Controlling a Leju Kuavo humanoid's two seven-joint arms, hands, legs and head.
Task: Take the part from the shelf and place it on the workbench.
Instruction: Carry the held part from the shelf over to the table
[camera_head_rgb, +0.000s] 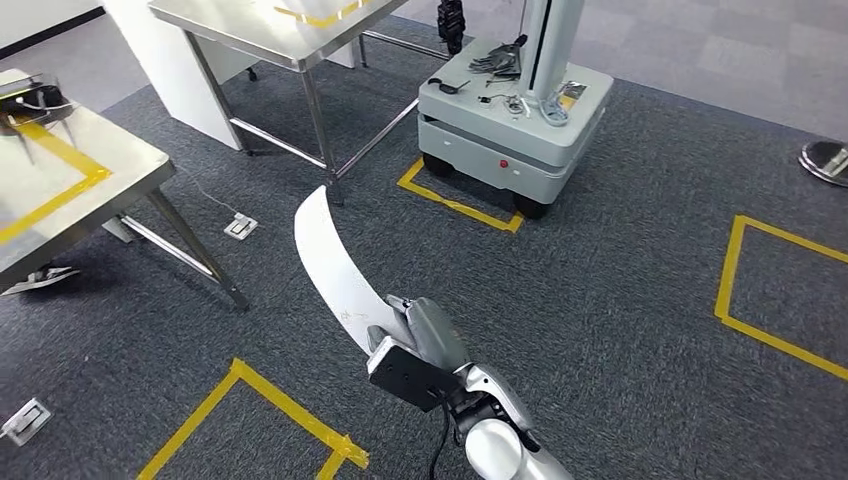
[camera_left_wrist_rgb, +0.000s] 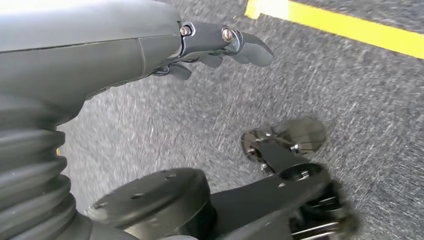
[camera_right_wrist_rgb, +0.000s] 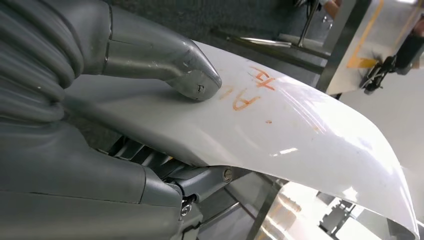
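Observation:
The part is a long, curved white panel (camera_head_rgb: 330, 262) with orange marks on it, held up over the grey carpet. My right hand (camera_head_rgb: 412, 335) grips its lower end, and the panel sweeps up and away toward the steel tables. In the right wrist view the thumb (camera_right_wrist_rgb: 192, 80) presses on the panel (camera_right_wrist_rgb: 300, 135) while darker fingers (camera_right_wrist_rgb: 200, 177) clamp it from beneath. My left hand (camera_left_wrist_rgb: 220, 45) hangs over the carpet with its fingers loosely curled and nothing in them. The steel workbench (camera_head_rgb: 70, 185) with yellow tape stands at the left.
A second steel table (camera_head_rgb: 260, 30) stands at the back. A grey wheeled base (camera_head_rgb: 510, 115) with a white column and loose cables sits behind yellow floor tape. Yellow tape squares (camera_head_rgb: 765, 290) mark the carpet. Small floor sockets (camera_head_rgb: 240, 226) lie near the table legs.

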